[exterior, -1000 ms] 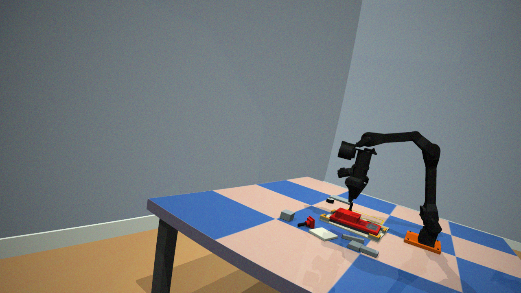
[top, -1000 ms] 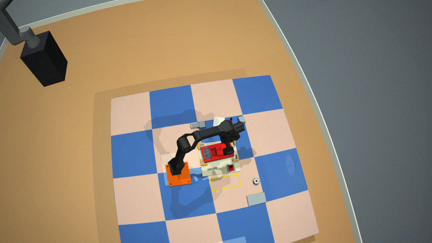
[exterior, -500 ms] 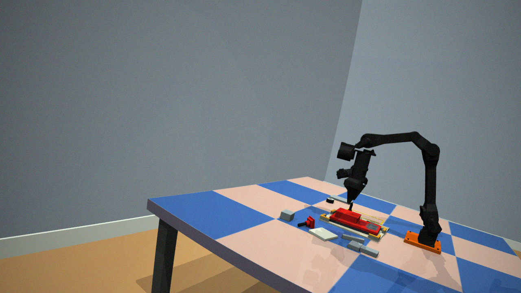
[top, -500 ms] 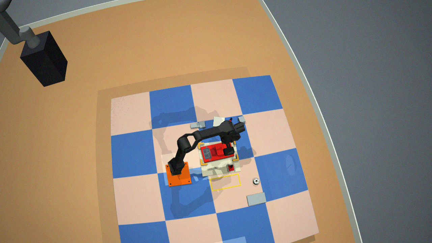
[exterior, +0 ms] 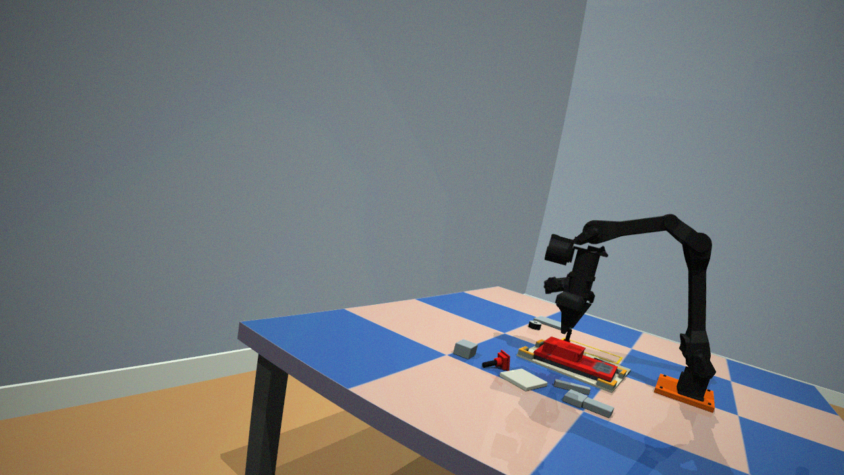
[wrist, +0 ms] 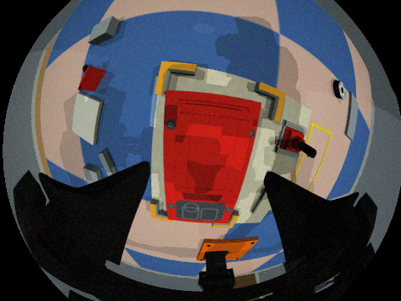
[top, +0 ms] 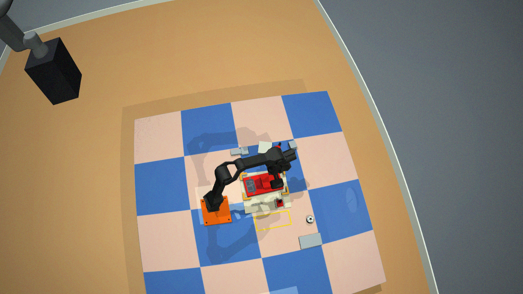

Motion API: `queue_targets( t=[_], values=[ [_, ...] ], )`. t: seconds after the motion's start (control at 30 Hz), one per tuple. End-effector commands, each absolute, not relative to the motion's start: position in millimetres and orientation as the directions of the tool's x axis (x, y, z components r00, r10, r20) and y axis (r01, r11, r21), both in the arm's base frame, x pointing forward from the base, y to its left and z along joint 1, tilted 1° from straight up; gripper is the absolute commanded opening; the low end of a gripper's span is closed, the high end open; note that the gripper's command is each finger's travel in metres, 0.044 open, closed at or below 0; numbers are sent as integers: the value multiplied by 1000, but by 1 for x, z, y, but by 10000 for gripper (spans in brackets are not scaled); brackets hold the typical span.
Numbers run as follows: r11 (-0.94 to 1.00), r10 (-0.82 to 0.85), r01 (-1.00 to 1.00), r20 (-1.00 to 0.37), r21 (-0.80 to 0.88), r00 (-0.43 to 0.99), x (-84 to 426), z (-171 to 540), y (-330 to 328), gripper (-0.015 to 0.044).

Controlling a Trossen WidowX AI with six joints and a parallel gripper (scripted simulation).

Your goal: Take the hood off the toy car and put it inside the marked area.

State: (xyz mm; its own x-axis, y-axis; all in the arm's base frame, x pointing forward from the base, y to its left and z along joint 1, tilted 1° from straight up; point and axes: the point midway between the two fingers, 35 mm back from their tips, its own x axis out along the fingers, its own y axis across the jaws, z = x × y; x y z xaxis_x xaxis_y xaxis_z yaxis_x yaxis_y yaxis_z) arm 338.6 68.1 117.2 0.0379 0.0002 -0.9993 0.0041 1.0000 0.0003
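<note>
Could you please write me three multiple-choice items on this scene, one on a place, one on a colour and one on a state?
1. Where do the gripper and its fingers stand?
A. above the red toy car
B. over the yellow marked area
C. beside the arm's base

2. What colour is the arm's base plate?
A. yellow
B. orange
C. grey

3. What state is the gripper in?
A. shut on the hood
B. shut on nothing
C. open, holding nothing

Answers:
1. A: the wrist view looks straight down on the car, between the two fingers.
2. B: the plate under the arm shows orange in the top and exterior views.
3. C: the fingers stand wide apart on either side of the car, with nothing between them.
</note>
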Motion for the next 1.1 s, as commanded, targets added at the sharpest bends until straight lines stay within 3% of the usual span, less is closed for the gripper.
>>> queue_targets(
  t=[0.0, 1.07],
  values=[
    [1000, -6, 4, -1000, -6, 29, 337, 111, 67, 440],
    [1000, -6, 4, -1000, -6, 29, 336, 91, 66, 440]
  ],
)
